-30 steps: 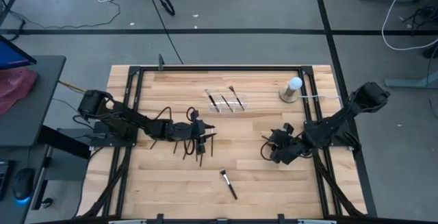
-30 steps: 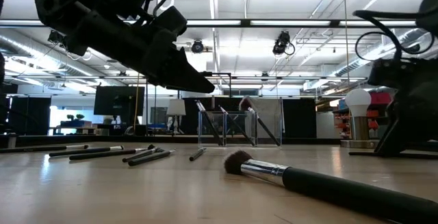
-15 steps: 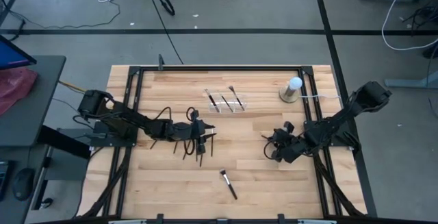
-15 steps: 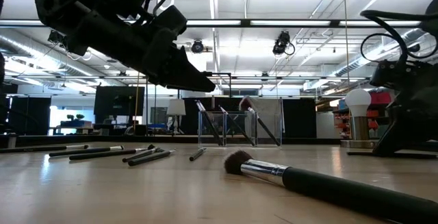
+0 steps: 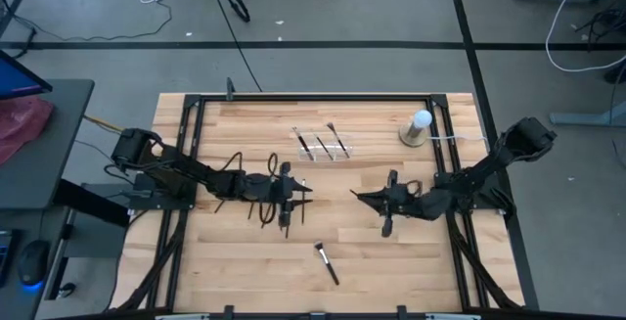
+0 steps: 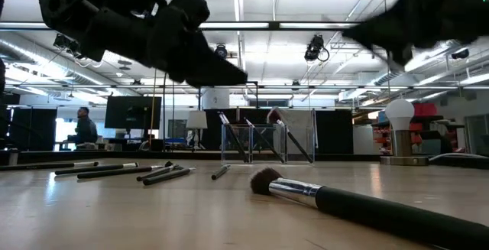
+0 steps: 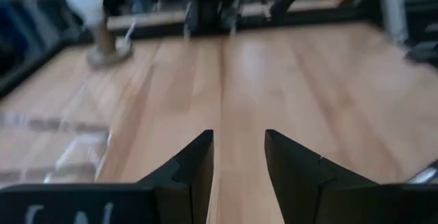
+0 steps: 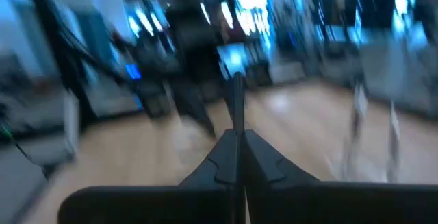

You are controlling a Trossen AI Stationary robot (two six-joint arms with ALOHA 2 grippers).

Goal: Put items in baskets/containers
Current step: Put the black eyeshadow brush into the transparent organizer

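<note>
Since a second ago our right tool (image 5: 360,196) has swung toward the counter's (image 5: 225,261) middle, clenched on nothing, while our left tool (image 7: 238,157), released, hovers over the scattered brushes (image 5: 274,212), the clear organiser tray (image 5: 324,146) lying beyond both.

Overhead looking straight down, low at tabletop level, 2 wrist views, all sharing the table (image 5: 235,261)
</note>
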